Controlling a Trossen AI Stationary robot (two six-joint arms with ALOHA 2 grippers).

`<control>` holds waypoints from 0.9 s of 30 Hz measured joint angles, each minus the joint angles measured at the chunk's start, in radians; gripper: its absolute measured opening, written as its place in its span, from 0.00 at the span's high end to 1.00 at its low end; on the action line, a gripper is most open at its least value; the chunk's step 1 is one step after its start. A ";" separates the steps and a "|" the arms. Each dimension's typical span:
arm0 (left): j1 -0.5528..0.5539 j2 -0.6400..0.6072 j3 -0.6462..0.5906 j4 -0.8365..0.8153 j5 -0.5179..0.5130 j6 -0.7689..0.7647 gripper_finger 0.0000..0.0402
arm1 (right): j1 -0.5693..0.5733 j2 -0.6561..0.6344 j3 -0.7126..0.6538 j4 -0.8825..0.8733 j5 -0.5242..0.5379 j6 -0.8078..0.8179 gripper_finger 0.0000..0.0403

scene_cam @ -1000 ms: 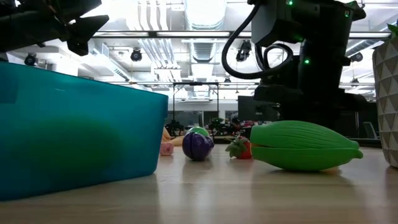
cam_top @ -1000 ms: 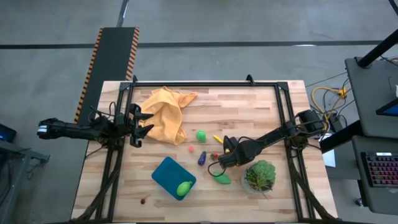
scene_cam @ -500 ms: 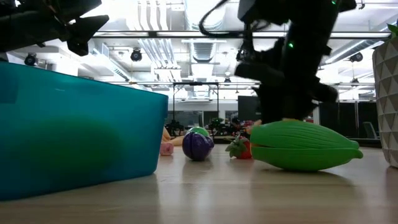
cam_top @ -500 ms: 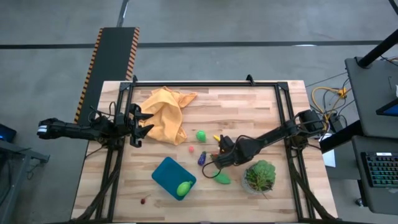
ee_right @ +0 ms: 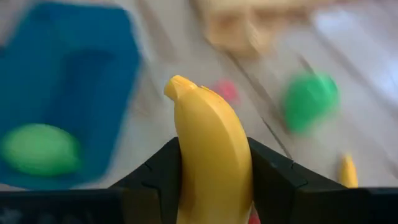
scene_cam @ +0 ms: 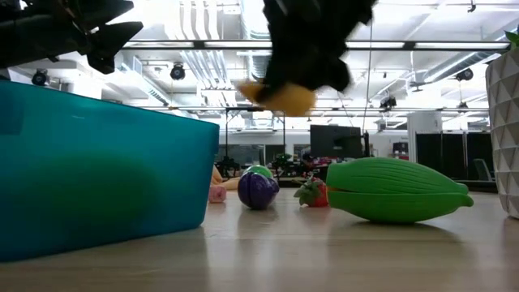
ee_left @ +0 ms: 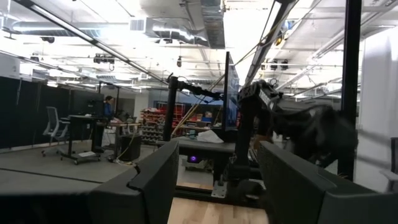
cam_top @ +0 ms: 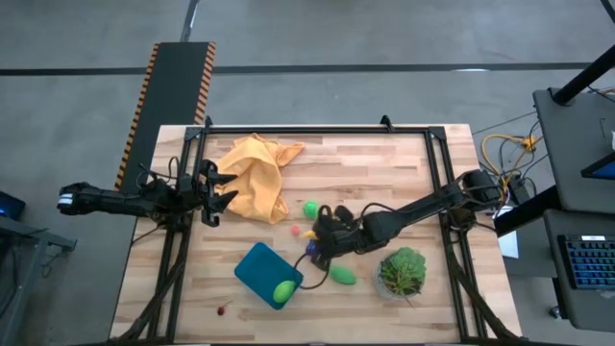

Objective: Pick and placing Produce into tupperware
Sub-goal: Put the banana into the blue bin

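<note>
Yellow plastic toy banana (ee_right: 211,149) sits pinched between the fingers of my right gripper (cam_top: 325,231), lifted clear of the wooden table (cam_top: 384,159) between the round green toy fruit (cam_top: 310,209) and the teal-blue shallow rectangular plastic container (cam_top: 259,270). That container holds one green oval toy (cam_top: 284,290). A ribbed green oval (scene_cam: 396,190) lies on the wood nearby. My left gripper (cam_top: 213,192) waits with fingers spread beside the orange-yellow cloth (cam_top: 258,173).

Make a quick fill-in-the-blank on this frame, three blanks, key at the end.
1. The right gripper holds a yellow ____ between its fingers.
2. One green piece already lies inside the teal ____.
3. The left gripper waits open over the edge of the orange-yellow ____.
Missing words: banana; tupperware; cloth
</note>
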 joint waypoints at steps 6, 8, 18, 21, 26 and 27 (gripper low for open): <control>0.000 0.000 0.000 0.000 0.000 0.002 0.49 | 0.019 -0.002 0.047 0.243 -0.073 -0.241 0.67; 0.000 0.000 0.000 0.000 0.000 0.003 0.49 | 0.030 -0.003 0.049 0.332 -0.122 -0.323 0.67; 0.000 0.000 0.000 0.000 0.000 0.002 0.49 | 0.042 -0.003 0.067 0.406 -0.168 -0.336 0.66; 0.000 0.000 0.000 0.000 0.000 0.002 0.49 | 0.046 0.004 0.065 0.406 -0.172 -0.337 0.66; 0.000 0.000 0.000 -0.001 0.000 0.002 0.49 | 0.046 0.016 0.063 0.406 -0.174 -0.340 0.66; 0.000 0.000 0.000 0.000 0.000 0.002 0.49 | 0.046 0.016 0.063 0.407 -0.174 -0.340 0.66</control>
